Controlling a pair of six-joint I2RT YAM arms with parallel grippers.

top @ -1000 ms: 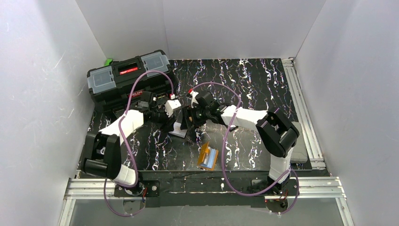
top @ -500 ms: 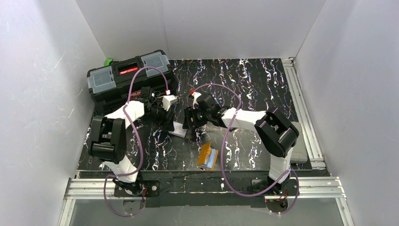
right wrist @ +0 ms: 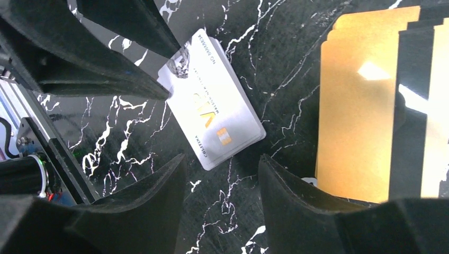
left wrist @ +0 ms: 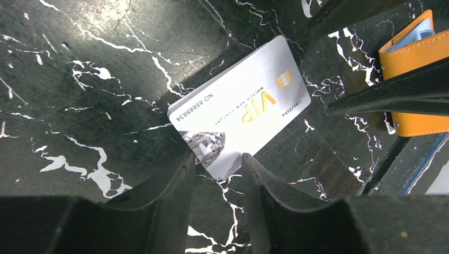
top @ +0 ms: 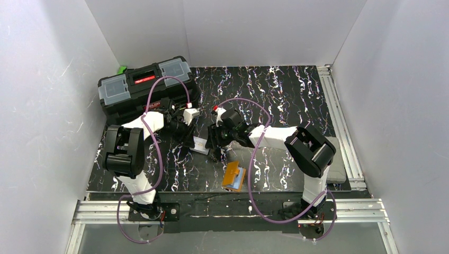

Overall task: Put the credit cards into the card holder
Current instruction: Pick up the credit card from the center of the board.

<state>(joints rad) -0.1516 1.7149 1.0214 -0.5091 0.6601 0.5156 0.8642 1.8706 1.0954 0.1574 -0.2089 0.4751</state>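
A white VIP credit card lies flat on the black marbled table, also in the top view and the right wrist view. My left gripper is open, low over the table, its tips astride the card's near corner. My right gripper is open and faces it from the card's other end, tips just short of the card. Several orange cards with dark stripes lie fanned beside the right gripper. The orange card holder lies open near the front edge, its bluish sleeves showing.
A big black toolbox stands at the back left, just behind the left arm. White walls close in the table on three sides. A grey pad lies at the right edge by the rail.
The left arm has folded in and its gripper has sunk toward the white card. The right gripper has sunk slightly. The card and card holder have not moved.
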